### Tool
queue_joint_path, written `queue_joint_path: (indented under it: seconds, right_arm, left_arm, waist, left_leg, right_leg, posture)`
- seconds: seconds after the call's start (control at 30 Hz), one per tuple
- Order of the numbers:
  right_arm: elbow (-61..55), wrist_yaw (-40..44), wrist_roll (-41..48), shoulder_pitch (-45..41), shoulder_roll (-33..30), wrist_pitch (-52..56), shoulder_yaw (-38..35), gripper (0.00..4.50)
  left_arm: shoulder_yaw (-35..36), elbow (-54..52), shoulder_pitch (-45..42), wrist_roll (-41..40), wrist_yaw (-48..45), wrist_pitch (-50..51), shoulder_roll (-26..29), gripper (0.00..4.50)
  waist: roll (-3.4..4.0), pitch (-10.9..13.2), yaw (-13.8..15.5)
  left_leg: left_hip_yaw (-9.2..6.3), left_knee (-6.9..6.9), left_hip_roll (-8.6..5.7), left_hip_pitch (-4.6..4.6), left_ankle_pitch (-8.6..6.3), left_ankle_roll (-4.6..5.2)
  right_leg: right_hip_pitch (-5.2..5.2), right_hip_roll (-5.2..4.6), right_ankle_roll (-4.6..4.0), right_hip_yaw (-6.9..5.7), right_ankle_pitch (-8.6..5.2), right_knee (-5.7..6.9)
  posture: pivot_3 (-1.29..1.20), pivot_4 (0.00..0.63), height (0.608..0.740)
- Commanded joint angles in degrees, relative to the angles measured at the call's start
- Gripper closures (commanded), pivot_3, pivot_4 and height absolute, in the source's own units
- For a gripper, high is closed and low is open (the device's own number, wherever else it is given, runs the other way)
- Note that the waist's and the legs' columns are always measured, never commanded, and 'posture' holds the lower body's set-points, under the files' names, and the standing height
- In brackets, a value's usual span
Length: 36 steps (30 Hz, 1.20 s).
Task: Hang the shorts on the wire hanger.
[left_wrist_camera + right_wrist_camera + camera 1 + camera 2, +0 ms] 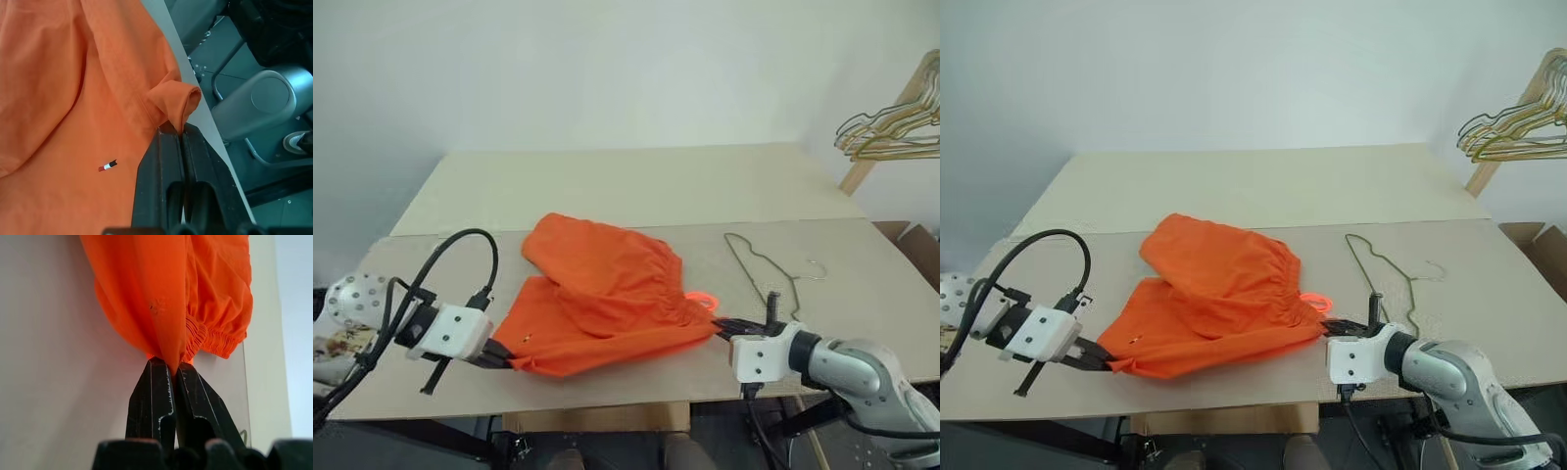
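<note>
Shorts [602, 299] pinched between both tools, hanger [766, 269] beside.

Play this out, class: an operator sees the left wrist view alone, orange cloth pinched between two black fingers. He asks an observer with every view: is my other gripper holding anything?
Observer: Yes. The right gripper is shut on the shorts at the gathered waistband.
Operator: Where is the hanger?
Observer: The hanger lies flat on the table, on the right of the shorts and apart from them.
Operator: Are the shorts lifted?
Observer: No, they lie on the table, stretched between the left gripper and the right one.
</note>
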Motion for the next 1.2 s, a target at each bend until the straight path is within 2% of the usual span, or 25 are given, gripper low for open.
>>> queue_joint_path:
  seconds: [0.03,0.13,0.23,0.3,0.4,0.5,0.6,0.67,0.77,0.9,0.97,1.07,1.13,1.2]
  right_arm:
    - [1.0,0.6,7.2,-8.1,2.1,6.5,-2.3,4.46]
    - [6.5,-2.4,6.7,-20.5,6.7,13.4,-0.5,4.46]
    - [21.8,-11.8,0.3,-40.0,14.4,18.4,2.6,4.46]
    - [33.7,-19.1,-2.7,-50.8,18.7,17.5,3.4,4.46]
    - [53.3,-31.4,-4.2,-65.3,23.8,12.9,2.8,4.46]
    - [69.4,-44.9,-3.9,-76.3,26.7,5.4,0.6,4.46]
    - [77.6,-53.3,-3.6,-80.8,27.2,-3.5,0.0,4.46]
    - [79.2,-56.1,-4.2,-80.2,26.6,-10.1,0.7,4.46]
    - [78.7,-55.6,-4.8,-76.1,25.4,-16.4,2.1,4.46]
    - [74.5,-53.1,-6.5,-66.3,22.1,-20.5,3.9,4.46]
    - [71.1,-51.3,-7.3,-59.9,19.5,-22.3,4.6,4.46]
    - [64.2,-45.6,-6.1,-50.1,16.0,-25.8,5.2,4.46]
    - [59.4,-40.8,-4.0,-44.7,14.3,-27.3,5.5,4.46]
    - [54.5,-34.3,-0.4,-38.6,12.4,-29.2,6.2,4.46]
  left_arm:
    - [-0.5,3.9,-9.4,3.5,6.9,2.9,-4.2,4.50]
    - [-2.3,13.2,-22.6,7.6,14.8,5.1,-11.8,4.50]
    - [-4.9,36.6,-44.2,18.7,31.8,0.5,-21.5,4.50]
    - [-6.7,52.7,-56.9,25.0,44.0,-2.9,-26.1,4.50]
    - [-8.9,71.2,-72.8,32.0,63.5,-6.1,-31.1,4.50]
    - [-8.2,80.2,-83.5,34.8,79.8,-7.3,-33.9,4.50]
    - [-7.7,83.1,-88.5,36.5,88.7,-9.9,-34.8,4.50]
    - [-6.4,83.4,-89.4,35.5,89.4,-12.9,-35.3,4.50]
    - [-6.2,82.8,-87.2,35.4,86.8,-18.1,-35.4,4.50]
    - [-6.8,79.7,-78.9,35.1,81.3,-25.4,-34.7,4.50]
    - [-5.6,75.1,-72.2,31.6,73.0,-28.9,-34.4,4.50]
    - [-4.0,59.1,-58.1,21.5,55.2,-28.3,-32.4,4.50]
    - [-3.7,44.9,-48.5,14.6,45.4,-22.6,-29.5,4.50]
    - [-2.8,30.6,-38.6,9.1,39.4,-14.9,-25.1,4.50]
  waist:
    - [-0.02,0.0,0.5]
    - [-0.03,0.0,0.7]
    - [-0.12,-0.2,0.5]
    - [-0.19,-0.3,-0.1]
    - [-0.24,-0.4,-1.3]
    - [-0.26,-0.4,-2.6]
    - [-0.26,-0.4,-4.0]
    - [-0.26,-0.4,-4.7]
    - [-0.26,-0.4,-5.6]
    - [-0.24,-0.5,-5.8]
    - [-0.22,-0.5,-5.8]
    - [-0.13,-0.5,-6.4]
    - [-0.11,-0.5,-7.4]
    - [-0.11,-0.5,-8.9]
  left_leg:
    - [0.00,0.00,0.00,0.03,0.00,0.00]
    - [0.00,0.02,0.05,0.11,0.02,-0.02]
    - [-0.12,0.07,0.07,0.17,0.09,-0.13]
    - [-0.30,-0.01,0.03,0.02,0.41,-0.67]
    - [-0.36,-0.04,0.00,-0.56,0.48,-0.79]
    - [-0.30,0.00,-0.36,-1.66,0.90,-1.49]
    - [-0.19,0.00,-0.86,-2.71,1.18,-1.95]
    - [-0.19,-0.03,-1.17,-2.84,1.23,-2.01]
    - [-0.19,-0.03,-1.40,-2.73,1.28,-1.91]
    - [-0.25,-0.10,-1.49,-2.21,1.26,-1.45]
    - [-0.30,-0.17,-1.47,-1.65,1.16,-1.21]
    - [-0.34,-0.27,-1.46,-1.56,1.21,-1.12]
    - [-0.37,-0.35,-1.39,-1.64,1.22,-1.12]
    - [-0.51,-0.08,-1.32,-1.96,1.11,-0.93]
  right_leg:
    - [0.03,0.01,0.00,0.01,0.01,0.00]
    - [0.08,0.11,0.04,0.02,0.02,-0.01]
    - [0.12,0.28,-0.22,-0.02,0.26,-0.02]
    - [-0.05,0.29,-0.25,-0.06,0.48,-0.13]
    - [-0.76,0.17,-0.24,-0.07,0.47,0.00]
    - [-2.12,-0.36,-0.16,-0.12,0.43,0.90]
    - [-3.24,-0.96,-0.02,-0.13,0.37,1.12]
    - [-3.35,-1.33,0.16,-0.13,0.30,1.14]
    - [-3.15,-1.51,0.37,-0.13,0.22,1.11]
    - [-2.55,-1.53,0.42,-0.20,0.23,0.96]
    - [-2.01,-1.49,0.43,-0.26,0.22,0.87]
    - [-1.94,-1.49,0.43,-0.26,0.22,0.90]
    - [-2.00,-1.46,0.43,-0.24,0.23,1.03]
    - [-2.17,-1.41,0.42,-0.24,0.23,1.15]
  posture:
    - [-0.10,0.035,0.740]
    - [-0.11,0.009,0.740]
    - [-0.12,0.000,0.740]
    - [-0.11,0.000,0.740]
    - [-0.11,0.000,0.740]
    - [-0.11,0.000,0.740]
    - [-0.11,0.000,0.740]
    - [-0.11,0.000,0.740]
    - [-0.12,0.000,0.740]
    - [-0.11,0.000,0.740]
    - [-0.11,0.000,0.740]
    - [-0.11,0.008,0.740]
    - [-0.10,0.020,0.740]
    - [-0.10,0.025,0.740]
